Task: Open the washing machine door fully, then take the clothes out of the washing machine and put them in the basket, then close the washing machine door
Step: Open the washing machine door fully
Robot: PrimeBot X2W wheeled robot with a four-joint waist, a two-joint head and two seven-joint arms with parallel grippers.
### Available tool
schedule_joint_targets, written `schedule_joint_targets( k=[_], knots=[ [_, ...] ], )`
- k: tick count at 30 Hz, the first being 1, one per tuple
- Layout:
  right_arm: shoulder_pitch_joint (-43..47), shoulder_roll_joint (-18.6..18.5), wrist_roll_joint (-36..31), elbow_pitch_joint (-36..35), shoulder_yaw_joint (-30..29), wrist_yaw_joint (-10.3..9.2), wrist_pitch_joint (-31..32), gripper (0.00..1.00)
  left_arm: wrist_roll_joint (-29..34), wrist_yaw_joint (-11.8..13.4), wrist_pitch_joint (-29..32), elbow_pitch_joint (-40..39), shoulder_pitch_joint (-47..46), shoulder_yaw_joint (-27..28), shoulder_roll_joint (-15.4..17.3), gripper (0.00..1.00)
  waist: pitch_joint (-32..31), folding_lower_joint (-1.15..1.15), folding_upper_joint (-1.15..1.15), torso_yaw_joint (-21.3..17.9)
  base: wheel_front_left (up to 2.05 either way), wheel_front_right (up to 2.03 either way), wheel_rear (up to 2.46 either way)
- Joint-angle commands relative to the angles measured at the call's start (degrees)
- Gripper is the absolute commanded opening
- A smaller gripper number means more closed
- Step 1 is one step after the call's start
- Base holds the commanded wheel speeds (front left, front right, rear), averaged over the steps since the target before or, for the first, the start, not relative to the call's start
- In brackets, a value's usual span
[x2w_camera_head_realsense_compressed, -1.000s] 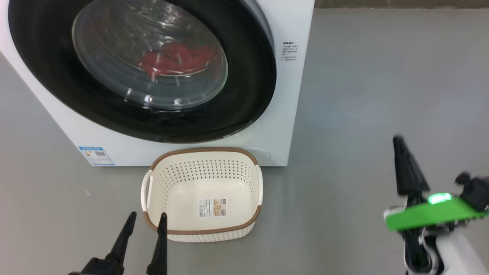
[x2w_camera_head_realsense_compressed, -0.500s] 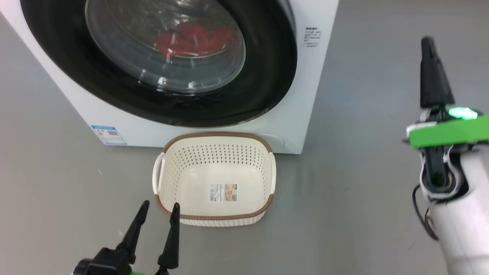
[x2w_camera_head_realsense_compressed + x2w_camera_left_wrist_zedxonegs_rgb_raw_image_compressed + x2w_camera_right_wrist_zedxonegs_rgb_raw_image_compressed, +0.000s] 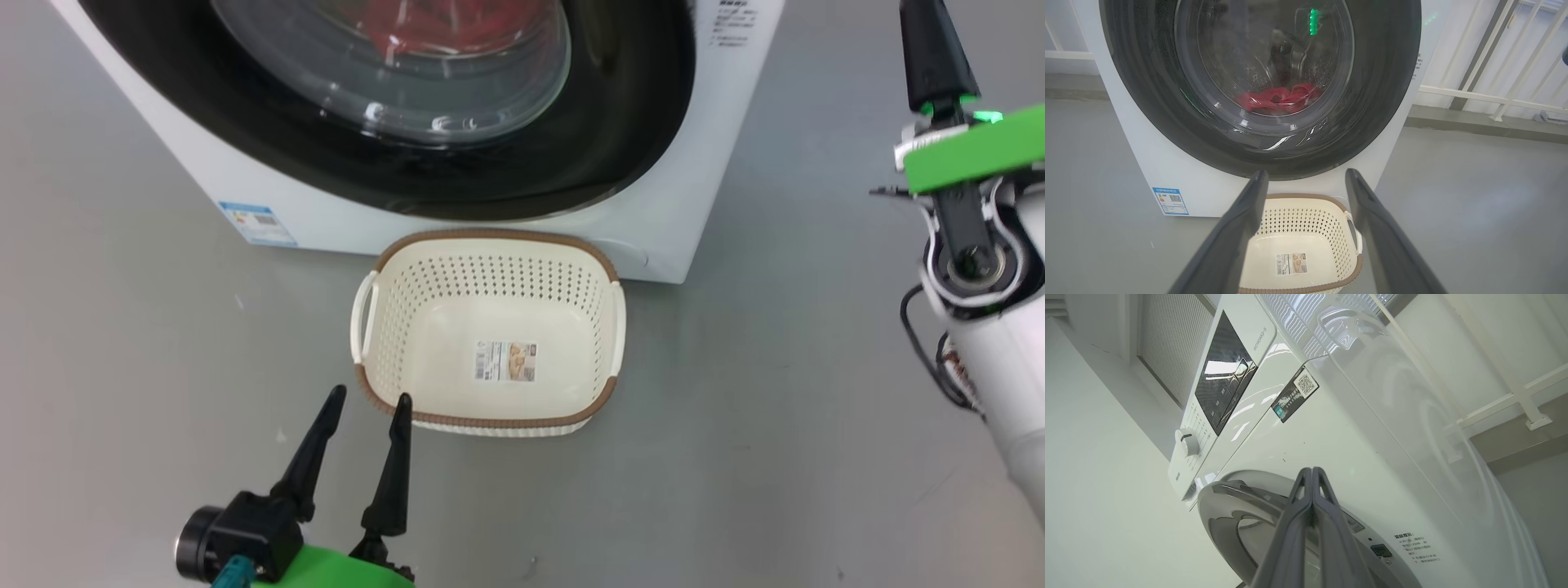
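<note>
From the head, the left claw (image 3: 370, 396) is wide by the basket (image 3: 490, 237), which sits before the shut washing machine door (image 3: 629, 122). Left wrist: red clothes (image 3: 1278, 98) lie behind that door. Right wrist: the right claw (image 3: 1312, 470) is pinched tight, empty.

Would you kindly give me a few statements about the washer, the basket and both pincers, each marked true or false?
1. The clothes lie behind the glass of the washing machine door. True.
2. The basket holds a red garment. False: it holds only a label sticker.
3. The left pincer is open. True.
4. The right pincer is clamped on a basket handle. False: it is shut on nothing, beside the washing machine.
</note>
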Motion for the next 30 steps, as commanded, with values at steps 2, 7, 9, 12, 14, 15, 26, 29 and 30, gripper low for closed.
schedule_joint_targets(
  k=[2,7,9,12,14,15,26,29,30],
  knots=[
    [-3.57,-1.33,4.39,-0.67,3.03,0.02,2.22,0.0,-0.8,0.39,-0.69,-1.61,-2.41,1.19,0.56,1.0,2.07,0.0,0.0,1.54,0.0,0.0,0.0],
    [-7.87,-3.42,12.69,-0.14,5.87,0.02,8.85,0.0,-1.39,0.69,-0.69,-1.78,-3.74,0.17,0.56,1.0,4.06,0.0,0.0,2.66,0.0,0.0,0.0],
    [-9.35,-3.84,16.21,0.59,6.08,0.02,12.57,0.0,-1.57,0.79,-0.69,-1.83,-4.25,-0.19,0.56,1.0,4.8,0.0,0.0,3.07,0.0,0.0,0.0],
    [-11.38,-4.55,20.5,1.76,5.91,0.02,18.77,0.0,-1.82,0.93,-0.69,-1.9,-4.93,-0.67,0.56,1.0,5.88,0.0,0.0,3.69,0.0,0.0,0.0],
    [-12.64,-4.88,23.24,3.08,5.35,0.02,23.23,0.0,-1.96,1.03,-0.69,-1.96,-5.29,-0.93,0.56,1.0,6.56,0.0,0.0,4.06,0.0,0.0,0.0],
    [-13.35,-5.05,24.39,3.7,5.12,0.02,25.63,0.0,-2.02,1.06,-0.69,-2.0,-5.45,-1.05,0.56,1.0,6.93,0.0,0.0,4.23,0.0,0.0,0.0],
    [-22.72,-4.46,31.23,15.56,2.14,0.02,44.32,0.0,-3.03,1.4,-0.69,-2.85,-7.75,-2.95,0.56,1.0,11.64,0.0,0.0,6.04,0.0,0.0,0.0],
    [-24.98,-3.8,31.59,17.68,1.96,0.02,46.89,0.0,-3.33,1.53,-0.69,-3.06,-8.54,-3.54,0.56,1.0,12.77,0.0,0.0,6.47,0.0,0.0,0.0],
    [-24.98,-3.8,31.59,17.68,1.96,0.02,46.89,0.0,-3.33,1.53,-0.69,-3.06,-8.54,-3.54,0.56,1.0,12.77,0.0,0.0,6.47,0.0,0.0,0.0]
  ],
)
